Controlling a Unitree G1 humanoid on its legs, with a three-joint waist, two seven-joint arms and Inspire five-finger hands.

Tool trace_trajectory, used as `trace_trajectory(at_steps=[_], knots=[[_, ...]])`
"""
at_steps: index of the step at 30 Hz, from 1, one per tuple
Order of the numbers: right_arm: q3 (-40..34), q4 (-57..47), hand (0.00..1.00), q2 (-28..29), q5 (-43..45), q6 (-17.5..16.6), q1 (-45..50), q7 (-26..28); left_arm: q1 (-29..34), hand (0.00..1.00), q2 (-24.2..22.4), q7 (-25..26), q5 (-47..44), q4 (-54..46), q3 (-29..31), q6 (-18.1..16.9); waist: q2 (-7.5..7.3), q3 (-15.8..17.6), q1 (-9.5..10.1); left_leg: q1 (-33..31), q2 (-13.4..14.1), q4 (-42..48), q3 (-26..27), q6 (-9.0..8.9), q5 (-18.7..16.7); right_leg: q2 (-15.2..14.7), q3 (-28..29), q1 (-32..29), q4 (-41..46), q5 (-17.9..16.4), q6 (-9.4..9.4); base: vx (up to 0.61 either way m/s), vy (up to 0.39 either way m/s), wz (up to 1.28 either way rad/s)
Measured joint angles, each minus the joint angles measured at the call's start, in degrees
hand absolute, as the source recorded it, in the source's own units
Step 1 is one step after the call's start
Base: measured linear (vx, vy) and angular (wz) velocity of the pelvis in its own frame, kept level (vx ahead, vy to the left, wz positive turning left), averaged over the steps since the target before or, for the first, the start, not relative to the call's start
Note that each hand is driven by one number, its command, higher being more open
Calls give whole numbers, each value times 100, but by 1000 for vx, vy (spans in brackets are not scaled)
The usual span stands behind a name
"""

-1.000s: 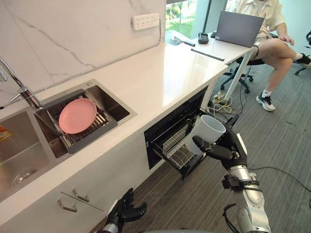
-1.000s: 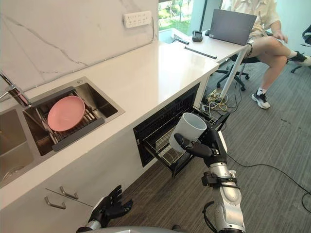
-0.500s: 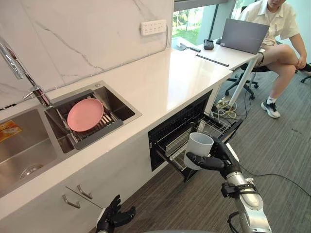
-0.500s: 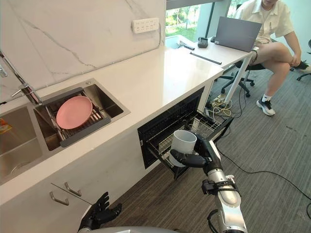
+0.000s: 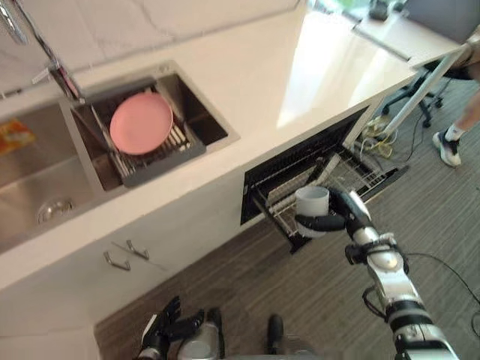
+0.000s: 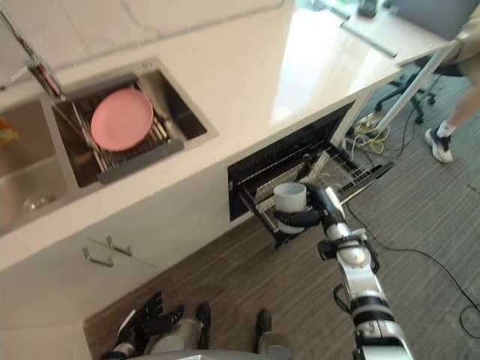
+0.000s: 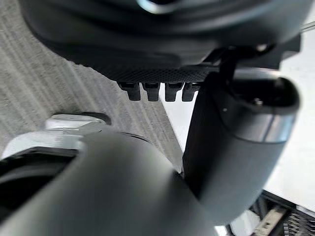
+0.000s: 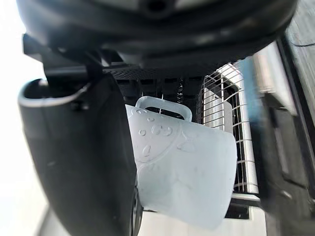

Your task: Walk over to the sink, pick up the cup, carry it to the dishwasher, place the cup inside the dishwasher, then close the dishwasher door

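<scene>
Over dishwasher rack (image 5: 361,175), cup (image 5: 312,201) lower

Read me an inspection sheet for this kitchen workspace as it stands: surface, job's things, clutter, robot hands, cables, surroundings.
Surface: white countertop, with a steel sink set in at its left.
Job's things: cup upright, mouth up, over the pulled-out wire rack of the open dishwasher; whether it touches the rack cannot be told.
Clutter: pink plate on a drain rack in the sink.
Robot hands: right robot hand curled round the cup; left robot hand beside the robot's own leg, fingers spread, holding nothing.
Cables: tangle of cords on the floor by the desk leg.
Surroundings: grey carpet; a person's shoe beside an office chair.
</scene>
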Motion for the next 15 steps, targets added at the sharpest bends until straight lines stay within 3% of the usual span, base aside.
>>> trace_trajectory(at_steps=[8,15], knots=[[419,574,0,-714,-222,0,-1430,-212,-500,100,13,35,-450,-311,-118,16,90,728,169,-756,33,312,29,64,-13,16,26,-637,86,189,-4,-58,27,-3],[796,1127,0,-1165,-677,233,-2443,-292,-740,100,-54,76,-764,-520,-368,10,355,1009,276,-1245,47,490,69,125,5,8,16,-1172,309,247,-33,-46,21,-4]])
